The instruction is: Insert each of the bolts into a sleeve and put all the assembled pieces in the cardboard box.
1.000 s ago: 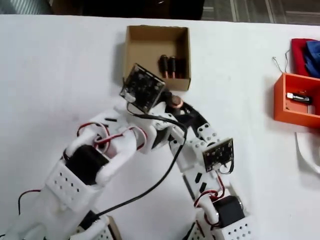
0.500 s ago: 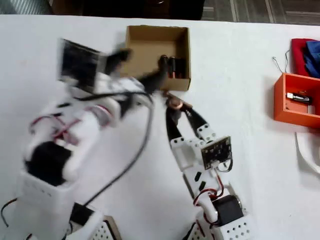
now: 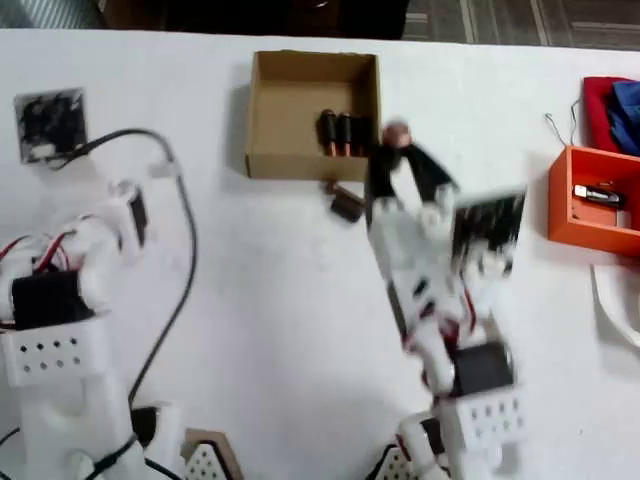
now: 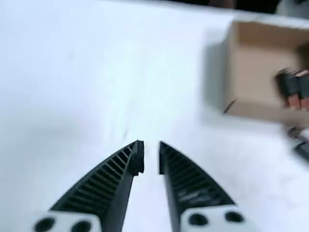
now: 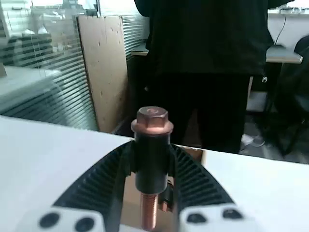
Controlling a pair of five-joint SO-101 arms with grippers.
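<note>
The cardboard box [image 3: 300,75] stands at the back middle of the table, with two assembled pieces [image 3: 340,133] lying in its front right corner. My right gripper [image 3: 402,165] hovers by the box's right front corner. It is shut on a black sleeve [image 5: 151,164] with a copper bolt [image 5: 152,121] standing upright through it. Another dark piece [image 3: 345,203] lies on the table just in front of the box. My left gripper [image 4: 150,154] is over bare table left of the box [image 4: 260,72], its jaws a narrow gap apart with nothing between them.
An orange bin [image 3: 565,205] holding a small item sits at the right edge, with red and blue cloth [image 3: 610,105] behind it. A black cable [image 3: 170,300] hangs from the left arm across the table. A person in dark clothes stands behind the table.
The left arm has swung away from the box front to the far left. The right arm has lifted the bolt and sleeve and moved right, beside the box.
</note>
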